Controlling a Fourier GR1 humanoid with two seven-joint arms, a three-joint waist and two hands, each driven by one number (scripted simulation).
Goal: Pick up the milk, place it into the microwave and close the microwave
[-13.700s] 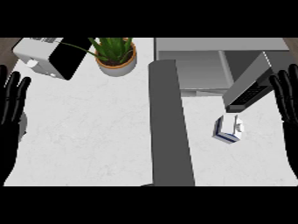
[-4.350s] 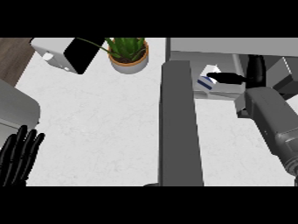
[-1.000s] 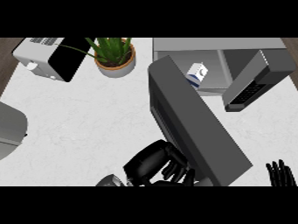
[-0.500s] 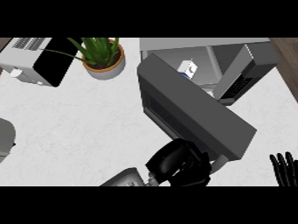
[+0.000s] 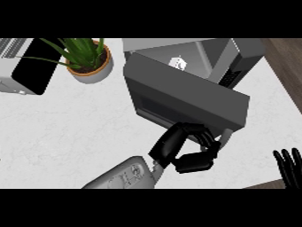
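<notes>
Microwave: milk inside, door half-closed, left hand curled against its lower edge and liable to slip off, right hand relaxed nearby.

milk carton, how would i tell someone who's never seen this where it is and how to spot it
Find the grey microwave at the back right of the white counter, its door partly swung open. Look over the top of the door into the cavity: the milk carton stands there. It is the only small white box inside, with a dark mark on its side.
</notes>
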